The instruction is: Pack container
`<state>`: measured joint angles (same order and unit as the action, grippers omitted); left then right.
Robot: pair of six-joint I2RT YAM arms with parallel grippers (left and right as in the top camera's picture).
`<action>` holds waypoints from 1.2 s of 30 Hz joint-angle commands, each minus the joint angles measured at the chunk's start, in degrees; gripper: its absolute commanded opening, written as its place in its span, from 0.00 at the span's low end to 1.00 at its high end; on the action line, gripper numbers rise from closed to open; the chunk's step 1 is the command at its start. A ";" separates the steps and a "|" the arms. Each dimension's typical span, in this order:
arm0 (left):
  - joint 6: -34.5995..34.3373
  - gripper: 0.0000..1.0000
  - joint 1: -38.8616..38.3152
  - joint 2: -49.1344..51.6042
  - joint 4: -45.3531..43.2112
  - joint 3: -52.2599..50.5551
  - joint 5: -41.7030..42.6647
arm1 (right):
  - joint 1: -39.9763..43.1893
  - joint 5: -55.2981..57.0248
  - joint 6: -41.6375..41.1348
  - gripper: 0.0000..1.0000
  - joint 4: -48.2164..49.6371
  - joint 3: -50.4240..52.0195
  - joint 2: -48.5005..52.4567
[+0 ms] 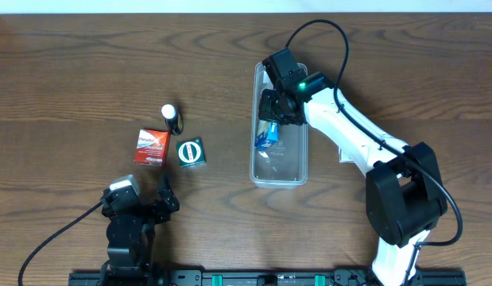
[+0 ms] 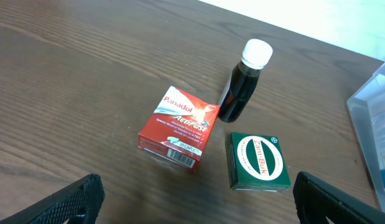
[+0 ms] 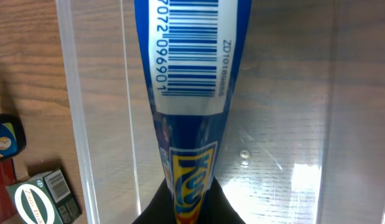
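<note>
The clear plastic container [image 1: 280,171] lies lengthwise right of centre; its wall also shows in the right wrist view [image 3: 74,124]. My right gripper [image 1: 277,111] is inside its far half, shut on a blue packet [image 3: 192,74] with a barcode and yellow logo, which hangs down into the tub [image 1: 266,135]. A red Panadol box [image 2: 178,127], a green Zam-Buk box [image 2: 257,160] and a dark bottle with a white cap [image 2: 242,87] lie on the table to the left. My left gripper [image 2: 195,202] is open and empty, near the front edge, short of these.
The table is dark wood. The red box [image 1: 151,147], green box [image 1: 191,152] and bottle [image 1: 172,117] cluster left of the container. The right arm reaches across the table's right side. The container's end shows at the right edge of the left wrist view [image 2: 372,118].
</note>
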<state>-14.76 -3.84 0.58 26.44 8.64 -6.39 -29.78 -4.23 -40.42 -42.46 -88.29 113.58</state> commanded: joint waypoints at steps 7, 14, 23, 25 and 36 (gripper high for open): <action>0.76 0.98 0.28 -0.31 -0.02 -1.11 -0.24 | -0.50 -0.13 1.97 0.06 2.19 -0.42 -0.31; 0.76 0.98 0.28 -0.31 -0.02 -1.11 -0.24 | -0.13 -0.33 3.28 0.03 2.10 -0.39 -0.31; 0.76 0.98 0.28 -0.31 -0.02 -1.11 -0.24 | 0.22 -0.76 3.69 0.52 1.77 -0.42 -0.81; 0.76 0.98 0.28 -0.31 -0.02 -1.11 -0.24 | 0.85 -0.72 4.00 0.56 1.29 -0.42 -2.14; 0.76 0.98 0.28 -0.31 -0.02 -1.11 -0.24 | 3.23 2.49 8.57 0.32 -0.92 -0.42 -13.18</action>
<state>-14.76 -3.84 0.58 26.44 8.64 -6.39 -26.52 -4.40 -33.67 -42.06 -88.36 102.32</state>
